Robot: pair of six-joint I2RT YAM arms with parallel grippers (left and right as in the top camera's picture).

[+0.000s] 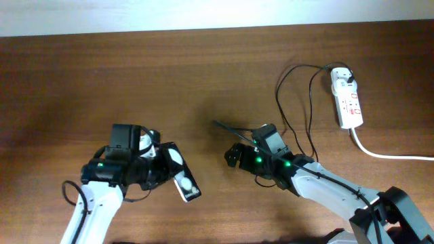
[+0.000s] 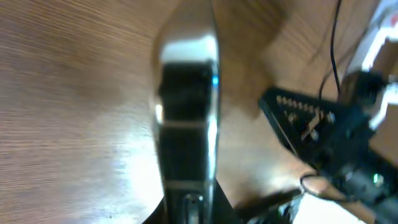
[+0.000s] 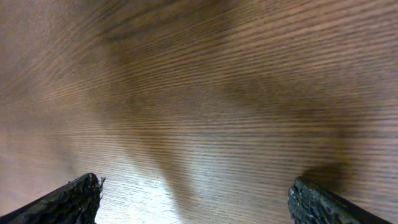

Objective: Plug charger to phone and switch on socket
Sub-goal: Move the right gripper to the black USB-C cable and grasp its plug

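Black phone clenched in left end effector; right end effector released (charger alongside).

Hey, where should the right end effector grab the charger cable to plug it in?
Just behind the charger's free plug tip, whose cable seems to lie on the table up-right of the open right end effector. Come straight down, fingers straddling the thin cable, tip left free for the phone in the left end effector.

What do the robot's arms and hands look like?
The left arm and right arm have smooth white tubes and boxy black wrist parts with tiny green lights. A thin black wire loops beside the left arm. The right hand has black fingers with a bumpy texture.
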